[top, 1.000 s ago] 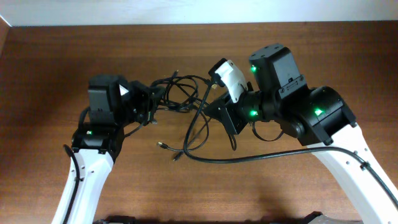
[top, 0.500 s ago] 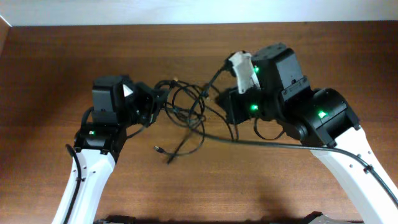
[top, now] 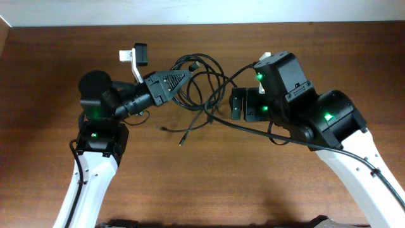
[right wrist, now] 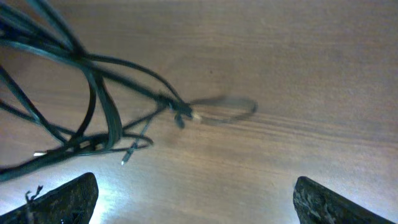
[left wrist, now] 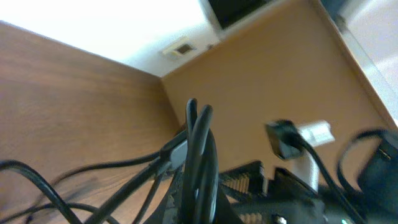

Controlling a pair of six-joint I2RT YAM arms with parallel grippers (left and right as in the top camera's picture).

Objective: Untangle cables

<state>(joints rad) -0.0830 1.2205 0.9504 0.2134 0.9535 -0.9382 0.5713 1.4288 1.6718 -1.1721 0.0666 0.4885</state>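
Several cables (top: 200, 88) bunched toward 12 o'clock on the worktop (top: 304, 50), pinched in the clenched left claw (top: 185, 72); right claw (top: 244, 105) spread empty at their 3 o'clock. Grab one outer loop, draw away slowly.

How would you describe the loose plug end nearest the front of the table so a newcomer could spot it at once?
On the wooden table, find the black cables bunched at its middle. A thin strand slants from the bunch's lower edge toward the left arm and ends in a small plug. A second plug lies to its left; yours is nearer the arms' bases.
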